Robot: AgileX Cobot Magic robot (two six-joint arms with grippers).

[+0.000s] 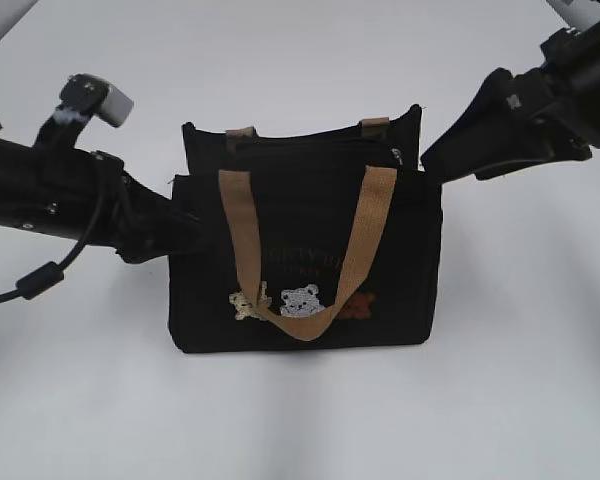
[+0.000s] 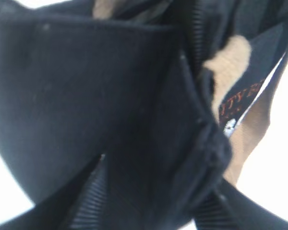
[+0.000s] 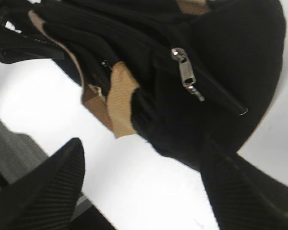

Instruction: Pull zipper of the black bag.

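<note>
The black bag [image 1: 300, 215] stands upright mid-table, with tan handles [image 1: 378, 225] and bear patches low on its front. The zipper [image 1: 396, 155], a small silver pull, sits at the right end of the top zip line. In the right wrist view the zipper [image 3: 186, 74] lies on the bag [image 3: 240, 48], just beyond my fingertips. My right gripper [image 3: 141, 143] is open and empty, and in the exterior view it [image 1: 435, 165] sits by the bag's top right corner. My left gripper [image 2: 158, 177] has bag fabric [image 2: 86, 86] bunched between its fingers, at the bag's left end [image 1: 177, 228].
The bag stands on a white table [image 1: 300, 420]. The left arm's cable [image 1: 40, 278] hangs over the table at the left. A grey strip [image 3: 14, 143] beyond the table's edge shows in the right wrist view.
</note>
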